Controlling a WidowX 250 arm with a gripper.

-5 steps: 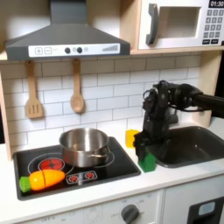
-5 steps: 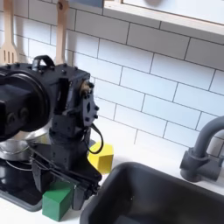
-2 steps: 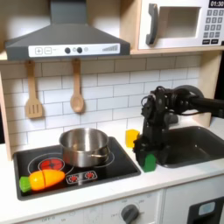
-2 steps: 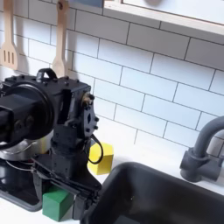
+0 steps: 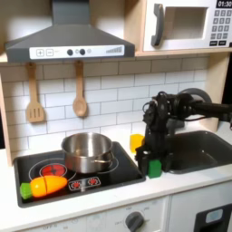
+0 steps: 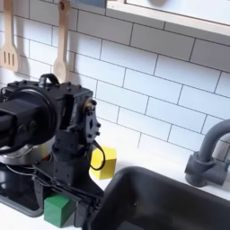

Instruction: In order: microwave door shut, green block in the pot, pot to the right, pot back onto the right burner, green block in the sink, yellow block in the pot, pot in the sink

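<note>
**Beside the sink, the arm is settling over the green block**

Between stove and sink [image 5: 204, 149], the gripper [image 5: 148, 161] is edging lower toward the green block [image 6: 59, 209], which is sitting on the counter. The fingers are apart. Microwave door [image 5: 179, 24] looks shut, so the pot [image 5: 88, 151] step is probably beginning.

A grey range hood [image 5: 68, 36] hangs over the black stove top [image 5: 77, 172]. Two wooden utensils, a slotted spatula [image 5: 34, 95] and a spoon [image 5: 80, 91], hang on the white tiled wall [image 6: 171, 99]. An orange toy carrot [image 5: 43, 186] lies at the stove's front corner on the first exterior view's left.
</note>
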